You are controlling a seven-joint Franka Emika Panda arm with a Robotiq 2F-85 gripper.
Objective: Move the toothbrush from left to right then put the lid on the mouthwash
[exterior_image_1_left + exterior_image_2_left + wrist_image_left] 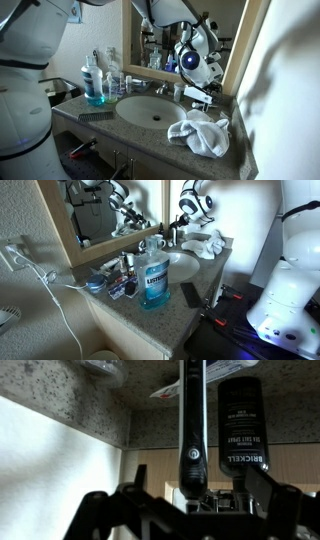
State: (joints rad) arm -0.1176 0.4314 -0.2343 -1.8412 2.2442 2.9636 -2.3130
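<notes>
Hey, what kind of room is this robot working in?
Most likely a bathroom: a round white sink basin set in a speckled counter, a wood-framed wall mirror behind it, and a tall clear plastic bottle of bright blue mouthwash.

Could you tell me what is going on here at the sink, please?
The robot arm is working at a bathroom counter. Its hand is at a black toothbrush, which sits between the spread jaws beside a black spray bottle; it does not look clamped. The blue mouthwash stands on the far side of the sink, untouched.
</notes>
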